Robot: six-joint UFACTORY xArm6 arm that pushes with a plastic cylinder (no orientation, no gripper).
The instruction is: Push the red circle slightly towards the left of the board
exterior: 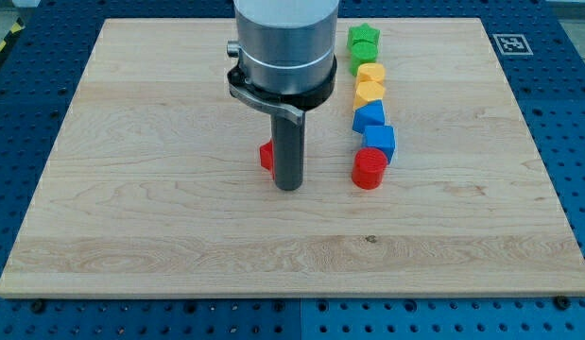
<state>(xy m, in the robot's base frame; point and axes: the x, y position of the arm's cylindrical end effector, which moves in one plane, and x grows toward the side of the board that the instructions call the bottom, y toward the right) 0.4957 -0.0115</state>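
Observation:
The red circle, a short red cylinder, stands right of the board's middle, at the lower end of a column of blocks. My tip rests on the board about 85 pixels to its left, apart from it. A second red block shows only as a sliver, touching or just behind the rod's left side; its shape is hidden. Above the red circle run two blue blocks, two yellow blocks and two green blocks, packed close in a line.
The wooden board lies on a blue perforated table. A fiducial marker sits past the board's top right corner. The arm's grey body hangs over the board's upper middle.

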